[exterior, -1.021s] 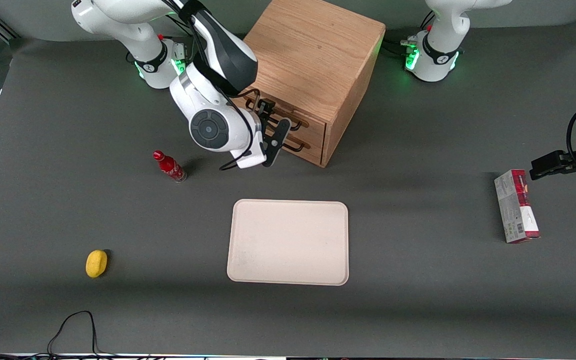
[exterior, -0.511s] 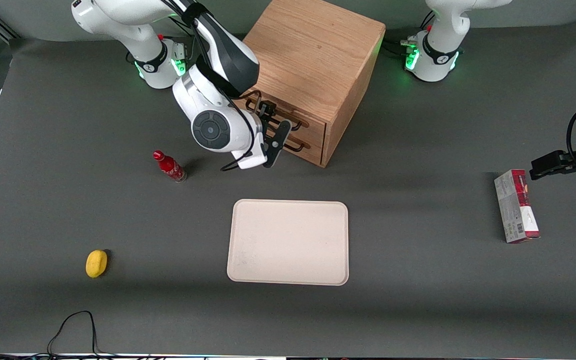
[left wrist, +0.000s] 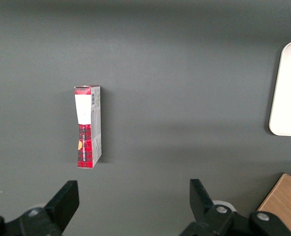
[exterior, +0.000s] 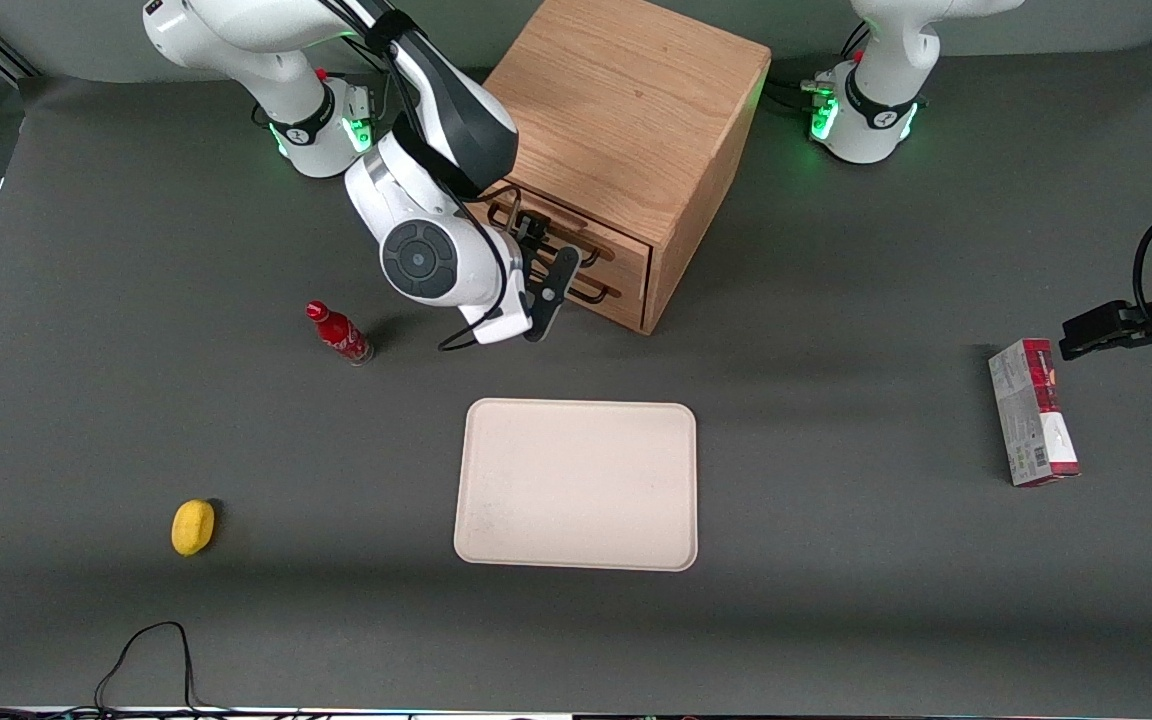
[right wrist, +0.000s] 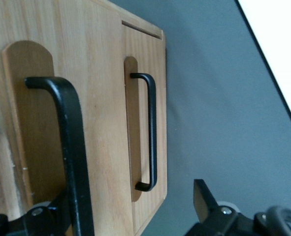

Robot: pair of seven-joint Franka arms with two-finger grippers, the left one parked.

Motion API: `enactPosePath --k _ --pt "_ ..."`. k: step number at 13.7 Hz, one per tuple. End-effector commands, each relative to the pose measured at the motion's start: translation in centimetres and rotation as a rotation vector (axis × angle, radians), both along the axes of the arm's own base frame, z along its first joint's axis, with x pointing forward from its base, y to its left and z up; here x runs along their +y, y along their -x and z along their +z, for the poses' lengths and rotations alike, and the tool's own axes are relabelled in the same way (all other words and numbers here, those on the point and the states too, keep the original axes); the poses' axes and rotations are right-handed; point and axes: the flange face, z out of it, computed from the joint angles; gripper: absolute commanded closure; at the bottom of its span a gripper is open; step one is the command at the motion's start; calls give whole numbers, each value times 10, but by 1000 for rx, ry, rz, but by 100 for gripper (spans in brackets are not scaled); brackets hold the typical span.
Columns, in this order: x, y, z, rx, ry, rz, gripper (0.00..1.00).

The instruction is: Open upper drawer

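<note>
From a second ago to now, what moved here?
Only the robot's tool and the upper drawer moved: the tool slid a little toward the working arm's end of the table, in front of the cabinet, by the upper drawer handle. The drawer has just come open a crack. Bottle, tray, lemon and box stayed put.

Light-oak upper drawer (right wrist: 51, 98), black handle (right wrist: 66, 142)

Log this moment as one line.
stage: pulling the drawer open | end effector: open, at upper drawer handle, not closed on it | upper drawer: slightly open | lower drawer: shut
</note>
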Motion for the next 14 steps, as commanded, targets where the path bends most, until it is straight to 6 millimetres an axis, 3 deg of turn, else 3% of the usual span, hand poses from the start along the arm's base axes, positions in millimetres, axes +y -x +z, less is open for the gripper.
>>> enactPosePath --k 1,14 --pt "-4 -1 0 -29 -6 30 0" --pt "-31 -29 -6 -62 -17 0 0"
